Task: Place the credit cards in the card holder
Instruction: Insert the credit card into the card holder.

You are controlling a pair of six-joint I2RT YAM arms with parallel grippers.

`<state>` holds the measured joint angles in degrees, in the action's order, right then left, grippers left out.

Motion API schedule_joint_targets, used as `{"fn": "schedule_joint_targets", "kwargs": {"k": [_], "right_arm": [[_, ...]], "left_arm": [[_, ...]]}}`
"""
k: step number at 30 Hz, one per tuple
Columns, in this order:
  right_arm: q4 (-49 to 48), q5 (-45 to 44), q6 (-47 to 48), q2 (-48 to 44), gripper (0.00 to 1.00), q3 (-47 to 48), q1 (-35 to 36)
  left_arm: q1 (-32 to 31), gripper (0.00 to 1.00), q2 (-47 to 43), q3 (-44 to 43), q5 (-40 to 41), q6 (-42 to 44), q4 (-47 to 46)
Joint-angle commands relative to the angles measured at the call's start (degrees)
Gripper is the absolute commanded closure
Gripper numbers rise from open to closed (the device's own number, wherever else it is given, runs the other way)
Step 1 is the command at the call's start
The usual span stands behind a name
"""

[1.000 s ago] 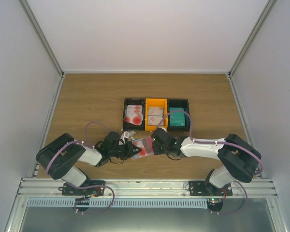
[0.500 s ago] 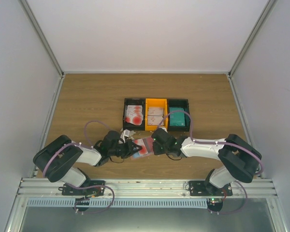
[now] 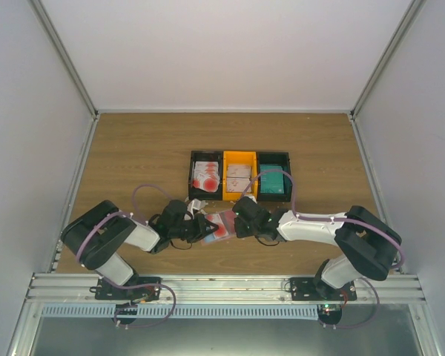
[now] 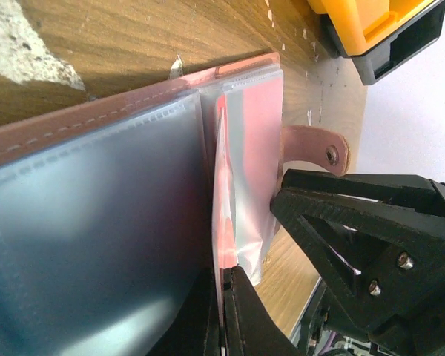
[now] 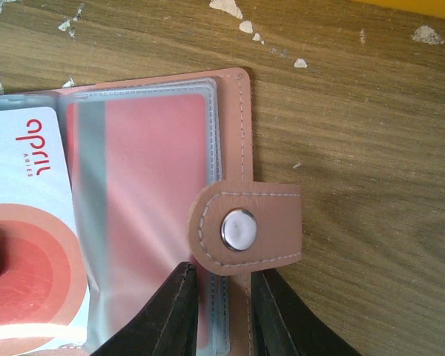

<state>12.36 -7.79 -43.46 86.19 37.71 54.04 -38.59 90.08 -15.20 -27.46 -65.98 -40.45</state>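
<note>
The salmon-pink card holder [image 3: 224,217] lies open on the table between both grippers. My left gripper [image 3: 202,229] is shut on a white credit card with red print [image 4: 224,245], seen edge-on at the mouth of a clear sleeve [image 4: 252,148]. In the right wrist view the same card [image 5: 22,245] lies over the holder's left side. My right gripper [image 5: 224,319] straddles and clamps the card holder's [image 5: 241,111] right edge just below its snap tab [image 5: 241,226]. It also shows in the top view [image 3: 239,222].
A black-and-orange three-compartment tray [image 3: 222,197] stands just behind the holder, with red-printed cards [image 3: 205,174], pale pinkish cards [image 3: 239,176] and teal cards [image 3: 274,182]. White scraps [image 5: 226,7] lie on the wood around the holder. The right gripper's black body [image 4: 363,245] is close beside my left fingers.
The left arm's elbow has shifted slightly. Both grippers stay at the card holder, which has barely moved.
</note>
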Motion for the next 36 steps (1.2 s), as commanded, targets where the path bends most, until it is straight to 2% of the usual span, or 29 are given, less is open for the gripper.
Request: {"fn": "schedule_joint_targets", "kwargs": {"k": [1, 8, 22, 31, 36], "right_arm": [[3.72, 2.58, -0.31, 2.26, 0.79, -2.02, 0.89], [3.55, 2.62, -0.52, 2.37, 0.79, -2.04, 0.89], [3.42, 2.43, -0.36, 2.58, 0.78, -2.12, 0.90], [3.17, 2.77, -0.05, 2.75, 0.78, -2.14, 0.89], [3.00, 2.78, 0.04, 2.67, 0.78, -2.30, 0.86]], "left_arm": [[-0.35, 1.00, 2.21, -0.56, 1.01, 0.75, -2.93], [-0.01, 1.00, 3.87, 0.57, 1.59, -1.64, -4.38], [0.27, 1.00, 0.05, 3.77, 6.89, -2.93, -3.56], [0.18, 1.00, 10.15, 3.22, 0.38, -5.49, -16.23], [-0.23, 1.00, 12.54, 3.21, -0.86, -6.16, -18.95]]}}
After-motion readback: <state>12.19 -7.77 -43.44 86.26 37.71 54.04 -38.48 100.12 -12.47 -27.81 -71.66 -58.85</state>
